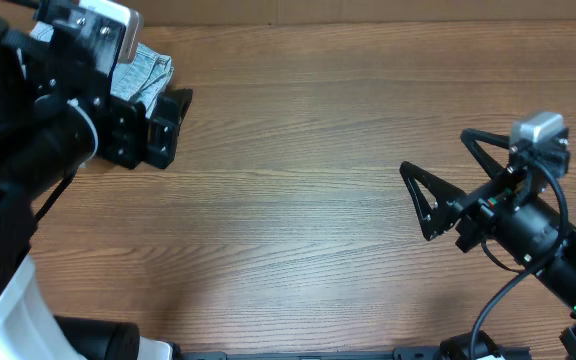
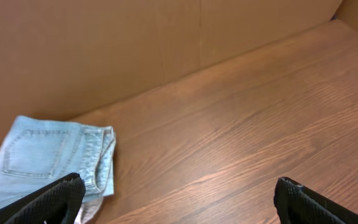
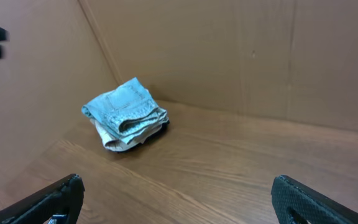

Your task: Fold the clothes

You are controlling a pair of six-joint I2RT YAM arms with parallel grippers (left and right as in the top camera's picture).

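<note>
Black fingers (image 2: 55,196) of your left gripper (image 2: 179,186) are spread wide, with nothing between them, over the wooden counter (image 1: 298,120). The folded light blue denim jeans (image 2: 48,155) lie well below the fingers, back pocket facing up, in the counter's far left corner near the brown cardboard wall (image 2: 104,50). Finger and denim do not touch. Your right gripper (image 3: 178,183) is likewise released, its fingers wide apart and empty. It sits well apart from the jeans, on the opposite side of the counter, pointing toward them.
</note>
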